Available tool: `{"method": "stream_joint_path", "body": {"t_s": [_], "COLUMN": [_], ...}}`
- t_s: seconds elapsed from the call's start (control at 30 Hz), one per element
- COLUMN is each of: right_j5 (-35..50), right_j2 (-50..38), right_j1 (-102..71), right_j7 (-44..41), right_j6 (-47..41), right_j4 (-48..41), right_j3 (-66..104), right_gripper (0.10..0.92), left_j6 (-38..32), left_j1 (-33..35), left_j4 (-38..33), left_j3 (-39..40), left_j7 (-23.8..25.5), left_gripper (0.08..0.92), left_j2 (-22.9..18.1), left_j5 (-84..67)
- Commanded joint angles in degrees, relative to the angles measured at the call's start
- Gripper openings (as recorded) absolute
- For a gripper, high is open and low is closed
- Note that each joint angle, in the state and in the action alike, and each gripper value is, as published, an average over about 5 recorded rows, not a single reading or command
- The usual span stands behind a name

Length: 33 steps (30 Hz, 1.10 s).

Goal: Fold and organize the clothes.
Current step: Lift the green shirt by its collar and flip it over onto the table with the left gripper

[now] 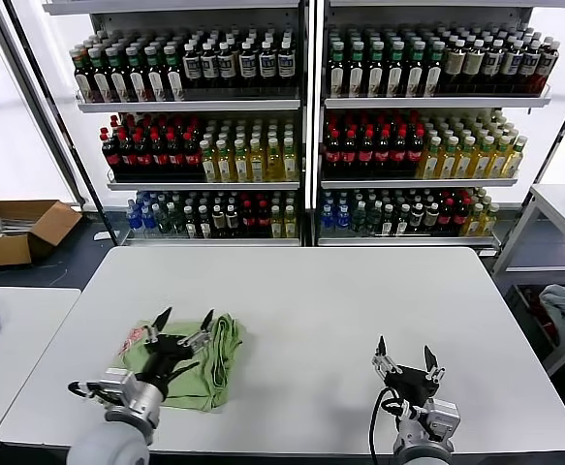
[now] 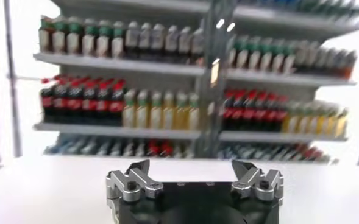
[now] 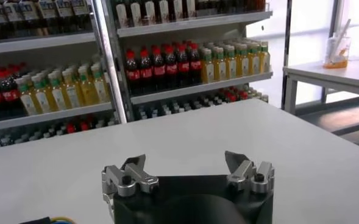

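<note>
The left pincer [image 1: 182, 323] stands wide, its two dark fingertips raised and spread, holding nothing, directly above the near-left part of the tabletop [image 1: 340, 320]. Beneath and just beyond it lies the light green polo shirt [image 1: 219, 363], folded into a rough, fairly flat rectangle on the tabletop, a red-and-white printed patch [image 1: 132, 340] showing at its left edge. The right pincer [image 1: 404, 356] is also wide and empty, hovering over bare tabletop well to the shirt's right. Behind the tabletop, shelves [image 1: 301, 102] carry rows of bottles.
</note>
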Motion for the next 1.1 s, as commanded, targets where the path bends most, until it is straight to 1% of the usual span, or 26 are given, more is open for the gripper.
{"method": "stream_joint_path", "body": {"t_s": [0.03,0.4,0.77,0.97,1.1], "right_j5": [0.5,0.5,0.0,-0.5,-0.6], "right_j2": [-0.2,-0.6,-0.3,0.1,0.3], "right_j1": [1.2,0.7,-0.2,0.0,-0.1], "right_j7": [0.0,-0.1,-0.3,-0.3,-0.3], "right_j6": [-0.4,-0.3,-0.1,-0.2,-0.2], "right_j4": [-0.6,-0.4,-0.1,-0.1,-0.1], "right_j3": [-0.2,-0.4,-0.5,-0.9,-0.9], "right_gripper": [0.823,0.823,0.823,0.823,0.823], "left_j6": [9.4,6.1,3.0,2.6,2.9], "left_j1": [0.8,1.1,0.8,0.7,0.3], "left_j4": [7.0,10.7,14.7,14.8,16.1], "left_j3": [-12.4,-10.8,-10.4,-10.2,-9.8], "left_j7": [-0.6,2.8,5.7,7.6,8.1], "left_gripper": [0.823,0.823,0.823,0.823,0.823], "left_j2": [7.1,4.8,4.5,4.4,4.3], "left_j5": [-2.2,-3.1,-5.2,-7.2,-7.3]}}
